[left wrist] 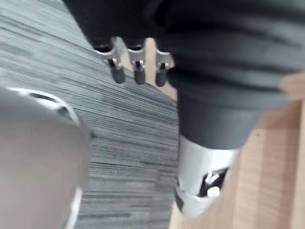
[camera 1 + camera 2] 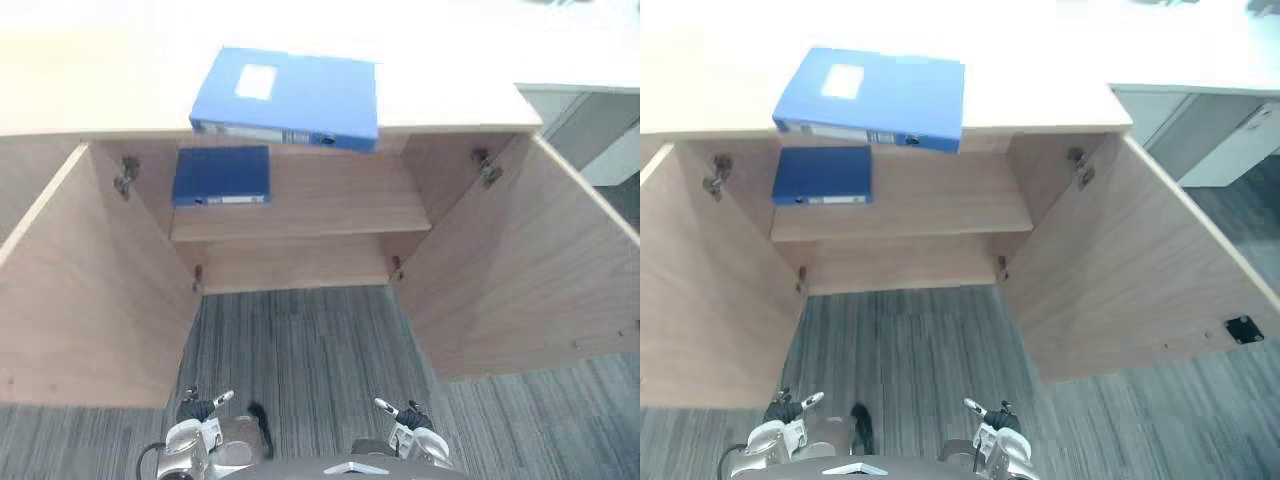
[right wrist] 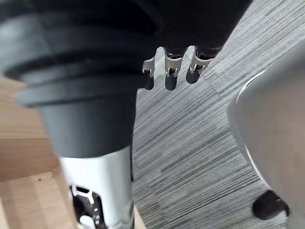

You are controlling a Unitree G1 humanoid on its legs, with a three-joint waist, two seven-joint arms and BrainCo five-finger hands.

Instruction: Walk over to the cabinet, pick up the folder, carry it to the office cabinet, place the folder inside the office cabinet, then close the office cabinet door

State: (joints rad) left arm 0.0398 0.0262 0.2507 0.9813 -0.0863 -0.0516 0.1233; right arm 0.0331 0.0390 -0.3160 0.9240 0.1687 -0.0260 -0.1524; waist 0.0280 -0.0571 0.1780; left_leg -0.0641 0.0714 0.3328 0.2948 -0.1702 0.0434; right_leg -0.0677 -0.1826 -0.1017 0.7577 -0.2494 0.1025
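Note:
A light blue folder (image 2: 285, 95) lies flat on the pale top (image 2: 100, 90) of the wooden cabinet, its spine edge overhanging the front. Below it a darker blue folder (image 2: 221, 175) lies on the inner shelf (image 2: 330, 200), toward the left. Both cabinet doors stand wide open. My left hand (image 2: 200, 408) and right hand (image 2: 405, 412) hang low over the carpet, well short of the cabinet. In the wrist views the left hand's fingers (image 1: 138, 67) and the right hand's fingers (image 3: 169, 71) point down at a slant, holding nothing.
The open left door (image 2: 80, 290) and right door (image 2: 520, 260) jut out toward me on either side of grey striped carpet (image 2: 300, 350). A grey cabinet (image 2: 585, 120) stands at the far right.

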